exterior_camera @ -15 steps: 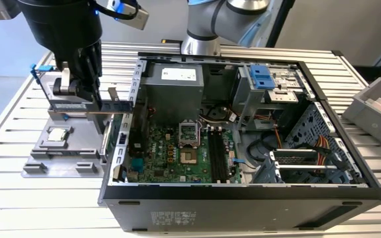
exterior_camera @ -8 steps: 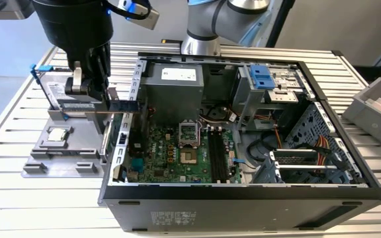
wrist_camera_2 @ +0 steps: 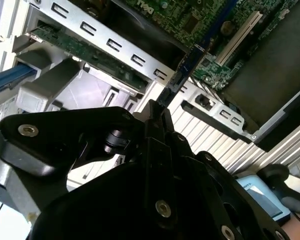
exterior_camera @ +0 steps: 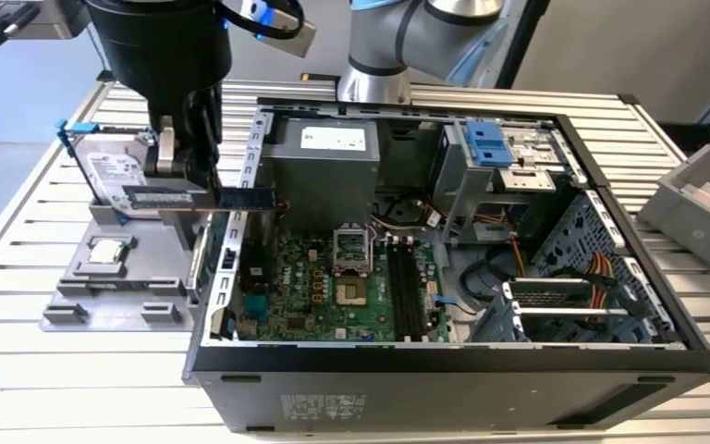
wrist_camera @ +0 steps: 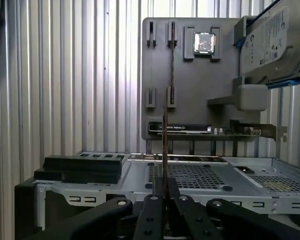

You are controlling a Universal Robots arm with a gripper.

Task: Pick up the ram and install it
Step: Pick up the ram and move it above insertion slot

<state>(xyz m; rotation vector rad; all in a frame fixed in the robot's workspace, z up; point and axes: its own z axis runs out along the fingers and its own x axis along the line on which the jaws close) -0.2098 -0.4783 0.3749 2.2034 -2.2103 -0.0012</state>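
Note:
The ram [exterior_camera: 241, 197] is a long thin stick with dark chips. My gripper [exterior_camera: 186, 183] is shut on it and holds it level above the open computer case's wall on the exterior view's left. Both wrist views show the ram edge-on: a narrow strip [wrist_camera: 165, 145] rising from between the closed fingers [wrist_camera: 155, 205], and a bluish strip [wrist_camera_2: 186, 70] reaching toward the green motherboard [wrist_camera_2: 210, 20]. The motherboard [exterior_camera: 330, 282] lies inside the case, with its long black slots [exterior_camera: 405, 287] to the exterior view's right of the gripper.
A grey fixture [exterior_camera: 108, 282] beside the case carries a square silver CPU chip [exterior_camera: 108, 250] and a hard drive in a blue frame [exterior_camera: 115, 171]. The case [exterior_camera: 454, 375] has metal walls, a drive cage [exterior_camera: 503, 157] and cables. A grey bin [exterior_camera: 701, 199] stands at the far right.

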